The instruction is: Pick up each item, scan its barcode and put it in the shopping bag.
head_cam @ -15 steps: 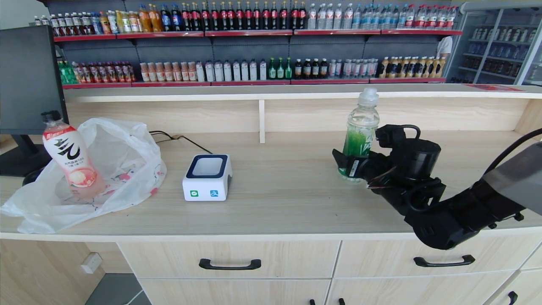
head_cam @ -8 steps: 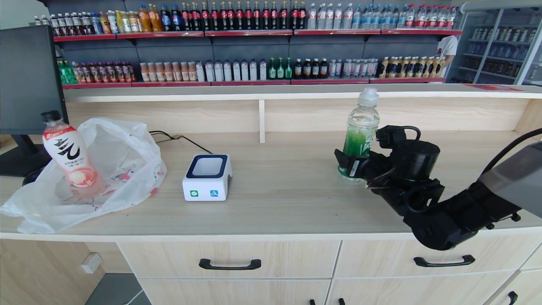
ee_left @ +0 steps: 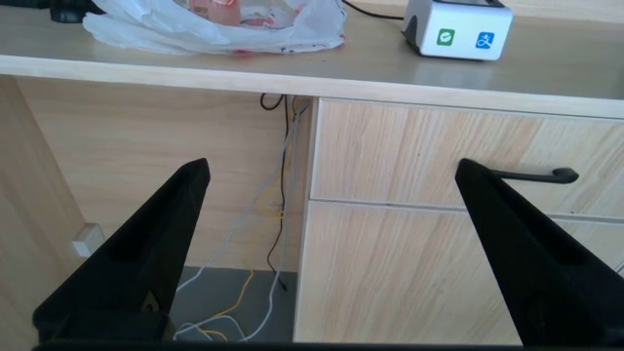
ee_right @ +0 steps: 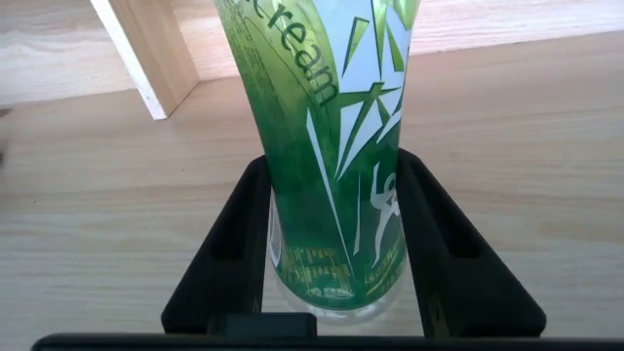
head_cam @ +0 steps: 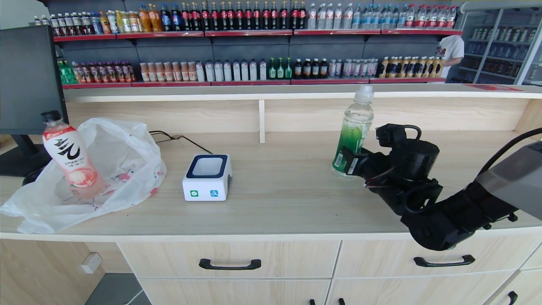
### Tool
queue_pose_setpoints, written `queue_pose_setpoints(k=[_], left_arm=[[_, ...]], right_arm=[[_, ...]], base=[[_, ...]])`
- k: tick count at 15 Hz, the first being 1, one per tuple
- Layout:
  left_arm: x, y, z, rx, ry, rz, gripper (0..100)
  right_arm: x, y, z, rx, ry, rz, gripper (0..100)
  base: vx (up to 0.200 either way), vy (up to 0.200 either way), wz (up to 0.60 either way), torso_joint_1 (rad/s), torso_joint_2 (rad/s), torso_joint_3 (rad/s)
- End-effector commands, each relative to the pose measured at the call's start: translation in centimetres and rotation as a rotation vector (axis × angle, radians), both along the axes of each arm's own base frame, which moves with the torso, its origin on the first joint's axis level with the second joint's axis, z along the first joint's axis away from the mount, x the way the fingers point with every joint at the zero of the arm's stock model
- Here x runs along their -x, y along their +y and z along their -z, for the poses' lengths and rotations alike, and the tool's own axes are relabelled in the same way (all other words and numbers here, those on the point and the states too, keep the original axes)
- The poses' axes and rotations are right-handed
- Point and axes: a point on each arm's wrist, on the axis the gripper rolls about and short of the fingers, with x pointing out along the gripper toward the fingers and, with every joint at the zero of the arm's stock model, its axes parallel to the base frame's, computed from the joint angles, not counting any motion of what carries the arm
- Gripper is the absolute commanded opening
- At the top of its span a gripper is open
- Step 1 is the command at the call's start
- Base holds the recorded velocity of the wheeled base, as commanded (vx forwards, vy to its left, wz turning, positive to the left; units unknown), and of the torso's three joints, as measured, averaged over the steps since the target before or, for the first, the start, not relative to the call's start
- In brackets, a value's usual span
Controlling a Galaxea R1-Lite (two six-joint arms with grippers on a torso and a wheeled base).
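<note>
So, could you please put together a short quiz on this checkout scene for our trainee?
1. True or false: the right gripper is shut on the green bottle.
2. What stands in the bag? A. a pink bottle B. the green bottle C. nothing
3. On the left gripper, are the fingers open or shut?

Key: 1. True. 2. A. 3. Open.

Shop: stocked drink shelves (head_cam: 254,33), checkout counter (head_cam: 288,199), barcode scanner (head_cam: 207,177)
</note>
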Motion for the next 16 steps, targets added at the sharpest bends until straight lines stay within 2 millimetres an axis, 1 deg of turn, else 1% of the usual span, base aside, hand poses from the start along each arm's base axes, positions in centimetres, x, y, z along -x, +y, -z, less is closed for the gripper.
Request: queue_pose_setpoints(k=[1,5,9,11,16], left_arm=[[0.0,0.0,0.0,0.0,-0.001,-0.002,100],[0.0,0.0,0.0,0.0,-0.001,0.001,100],[-0.01,0.0,-0.01,0.0,0.001,-0.002,100],[0.0,0.0,0.0,0.0,-0.001,0.0,100],[0.0,0.0,0.0,0.0,-0.001,-0.002,100]], right_arm=[[0.03,-0.02,0.05,-0.001,0.002,0.0,0],[0.11,-0.04,0.07,-0.009,-0.003,-0.002,0],[0.64,-0.17,0.62,0.004,-0.002,-0.006,0],[0.68,-0.17,0.3,0.013,-0.026,-0.013,0],[0.78,0.17,0.4,0.025,-0.032,-0.022,0]], base=[[0.0,0.0,0.0,0.0,0.0,0.0],[0.0,0.0,0.0,0.0,0.0,0.0],[0.0,0.0,0.0,0.0,0.0,0.0],[0.0,0.0,0.0,0.0,0.0,0.0],[0.0,0.0,0.0,0.0,0.0,0.0]])
